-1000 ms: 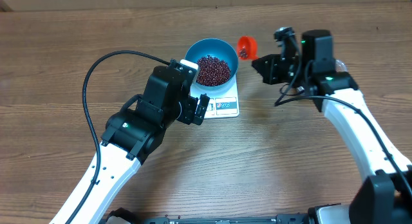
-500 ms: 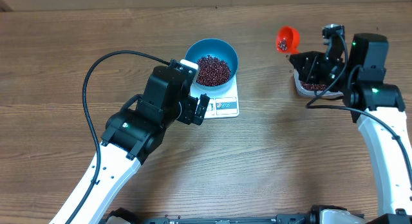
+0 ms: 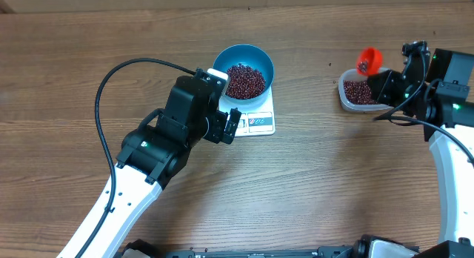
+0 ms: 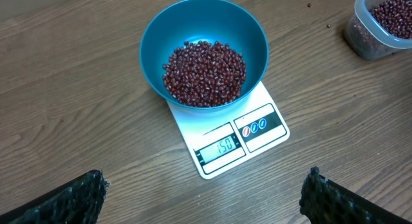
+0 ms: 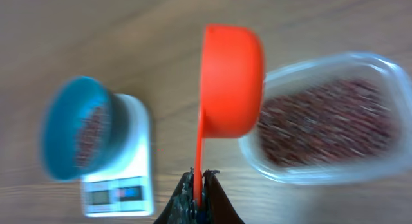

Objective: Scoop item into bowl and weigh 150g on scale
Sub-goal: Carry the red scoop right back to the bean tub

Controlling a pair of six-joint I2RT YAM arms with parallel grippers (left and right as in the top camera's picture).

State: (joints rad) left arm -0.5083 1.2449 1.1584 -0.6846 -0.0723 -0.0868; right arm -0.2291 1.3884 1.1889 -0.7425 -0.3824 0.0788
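The bright-blue bowl (image 3: pixel 220 64) stands on the white scale (image 3: pixel 259 123) and holds a heap of red-brown beans (image 3: pixel 244 80). In the left wrist view the bowl (image 4: pixel 154 44) is partly full of beans (image 4: pixel 205 73) and the scale's (image 4: pixel 257 137) display reads 150. My left gripper (image 3: pixel 231 124) hovers open just in front of the scale, its fingertips (image 4: pixel 71 198) wide apart with nothing between them. My right gripper (image 3: pixel 386 84) is shut on the thin handle of an orange scoop (image 3: pixel 369 60). The scoop's cup (image 5: pixel 232 82) is turned on its side, above the bean tub.
A clear plastic tub (image 3: pixel 359 93) of more beans sits at the far right of the wooden table, and it shows blurred in the right wrist view (image 5: pixel 328 121). The left arm's black cable (image 3: pixel 111 80) loops over the table's left side.
My right arm has carried the orange scoop rightwards, from beside the bowl to over the clear tub. The left arm, bowl and scale have not moved.
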